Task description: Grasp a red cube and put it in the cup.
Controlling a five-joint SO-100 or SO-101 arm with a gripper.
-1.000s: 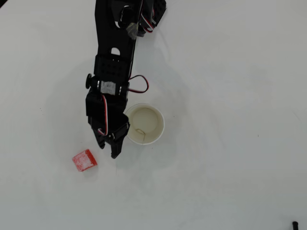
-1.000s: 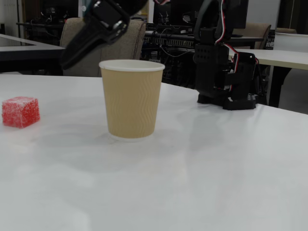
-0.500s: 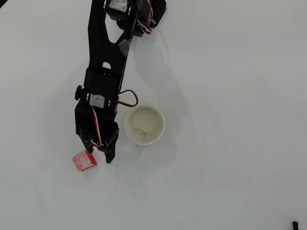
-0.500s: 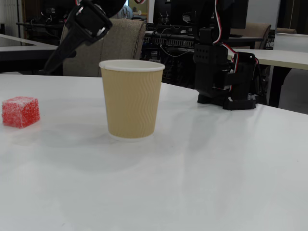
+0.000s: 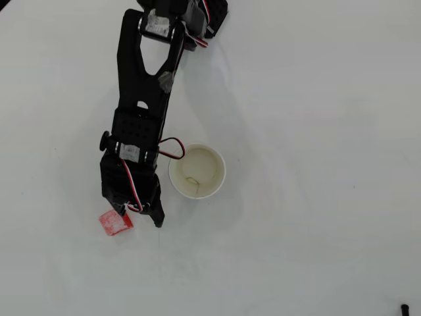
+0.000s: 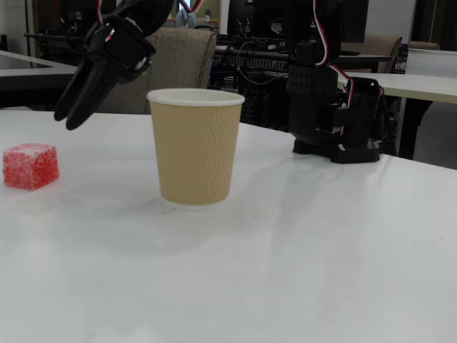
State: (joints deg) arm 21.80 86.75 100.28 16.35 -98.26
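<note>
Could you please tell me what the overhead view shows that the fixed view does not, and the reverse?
Only the overhead view shows the cup's cream inside, which holds no cube, and the arm lying over part of the red cube. Only the fixed view shows the cup's tan ribbed wall, the hand raised above the table, and the room behind. Both show the cube on the table, left of the cup, ungrasped.

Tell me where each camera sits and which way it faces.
Overhead view: above the table, looking straight down; shows most of the arm, end effector partly over the red cube, beside the cup.
Fixed view: low at table height, facing the arm's base; end effector hangs above the table.
Shared: red cube, cup, end effector.
</note>
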